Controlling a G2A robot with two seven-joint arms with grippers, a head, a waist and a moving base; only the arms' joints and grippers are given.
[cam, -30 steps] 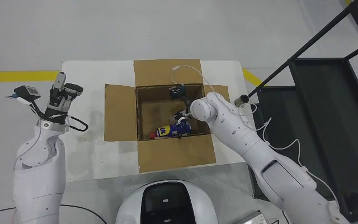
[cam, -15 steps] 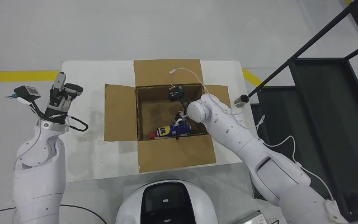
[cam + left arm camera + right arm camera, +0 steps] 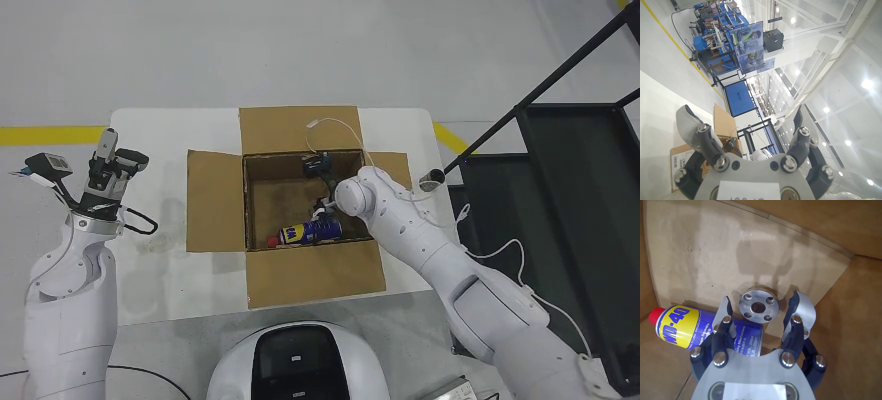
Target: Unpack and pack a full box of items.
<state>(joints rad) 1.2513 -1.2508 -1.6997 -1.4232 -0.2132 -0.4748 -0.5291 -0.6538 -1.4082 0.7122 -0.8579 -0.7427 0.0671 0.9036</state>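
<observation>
An open cardboard box (image 3: 215,215) sits in the middle of the table. On its floor lies a blue and yellow spray can (image 3: 696,326) with a red cap, also seen from above as the spray can (image 3: 305,232). Beside the can rests a round metal flange (image 3: 759,308) with bolt holes. My right gripper (image 3: 761,306) is down inside the box, open, with one finger on each side of the flange. My left gripper (image 3: 742,121) is open and empty, held up off the table's left edge, the same left gripper (image 3: 112,160) pointing away from the box.
A white cable (image 3: 340,128) loops over the box's far flap. A black metal rack (image 3: 560,170) stands to the right of the table. Bare white tabletop (image 3: 150,260) lies left of the box.
The right arm has shifted slightly left and lower into the box. The left arm has not moved.
</observation>
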